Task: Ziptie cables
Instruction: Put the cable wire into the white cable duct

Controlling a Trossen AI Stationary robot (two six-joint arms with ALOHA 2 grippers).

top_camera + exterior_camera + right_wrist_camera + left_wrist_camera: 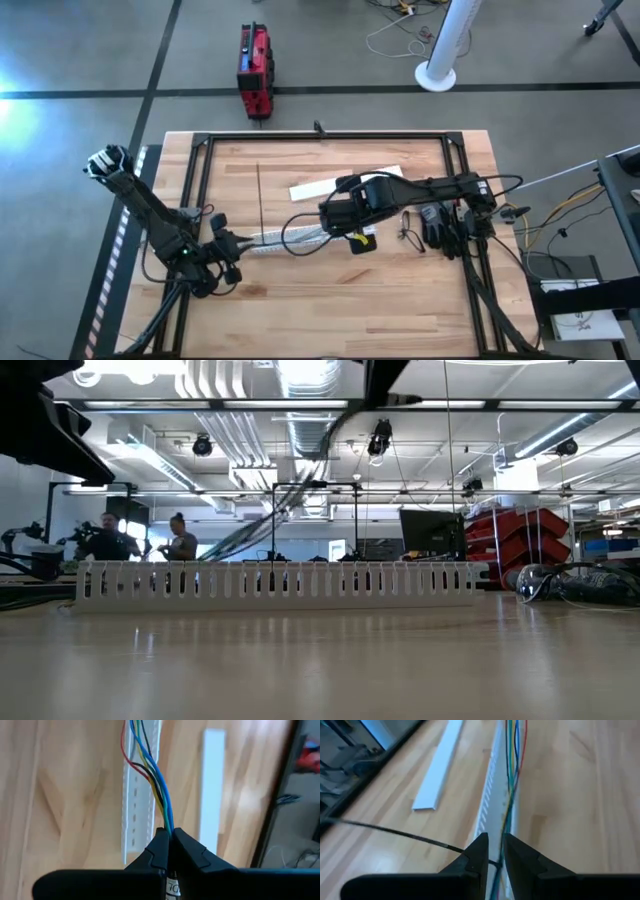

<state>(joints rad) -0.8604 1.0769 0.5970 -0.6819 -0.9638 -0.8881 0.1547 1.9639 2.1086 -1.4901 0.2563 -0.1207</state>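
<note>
A white slotted cable duct (272,240) (280,582) lies flat on the wooden table, with a bundle of coloured wires (150,765) (512,750) running along it. My right gripper (322,222) (169,837) is shut on one end of the bundle. At the duct's left end, my left gripper's fingers stand slightly apart around the wires, where a thin black ziptie (395,832) meets them. The ziptie's long free part (260,195) reaches toward the table's far edge. My left gripper has the wires running between its two parted fingertips. The ziptie lies across the fingers, above the duct, and its free length trails away over the table. The green wire (506,827) runs into the same gap. My right gripper pinches the wire bundle (169,826) between its fingertips, several wires together. The fingers lie along the wires, which fan out ahead over the duct.
A flat white cover strip (340,183) (437,770) lies beyond the duct toward the far edge. A yellow and black tag (360,242) lies under the right arm. Black gloves and loose cords (435,225) lie at the right. A black frame (320,135) borders the table.
</note>
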